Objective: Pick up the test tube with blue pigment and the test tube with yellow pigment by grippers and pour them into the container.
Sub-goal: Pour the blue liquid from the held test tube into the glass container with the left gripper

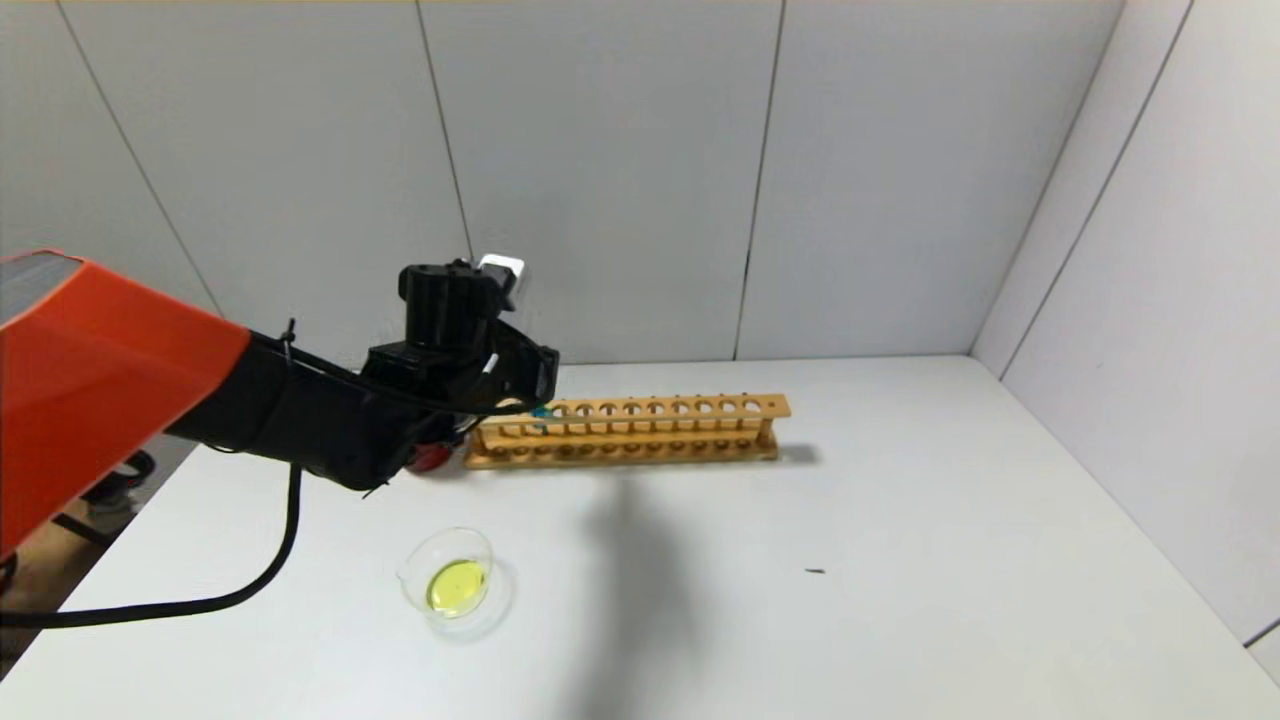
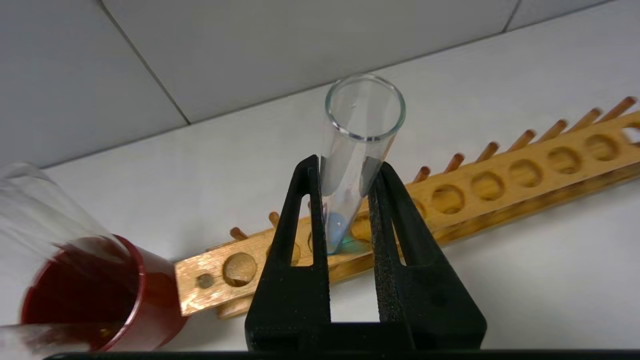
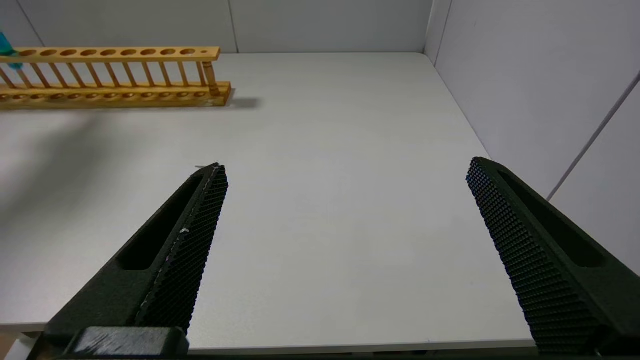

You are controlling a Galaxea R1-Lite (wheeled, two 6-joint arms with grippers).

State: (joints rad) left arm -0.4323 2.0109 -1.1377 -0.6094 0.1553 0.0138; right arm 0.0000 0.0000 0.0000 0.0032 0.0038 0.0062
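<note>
At far left of the surface (image 1: 900, 560), a red cup (image 2: 90, 295) w/ clear tubes sits beside the wooden rack (image 1: 630, 430). The left end effector (image 2: 345, 175) is clamped on the test tube with blue pigment (image 2: 350, 170), held below its rim, its bottom at the rack's left end, mouth kept up so nothing spills. Nearer the robot, the container (image 1: 455, 575) holds yellow liquid, presumably awaiting the blue. No yellow tube can be seen. On the right, the right end effector (image 3: 345, 175) is parked, jaws wide apart & empty.

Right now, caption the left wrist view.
Left gripper shut on the test tube with blue pigment at the rack.
</note>
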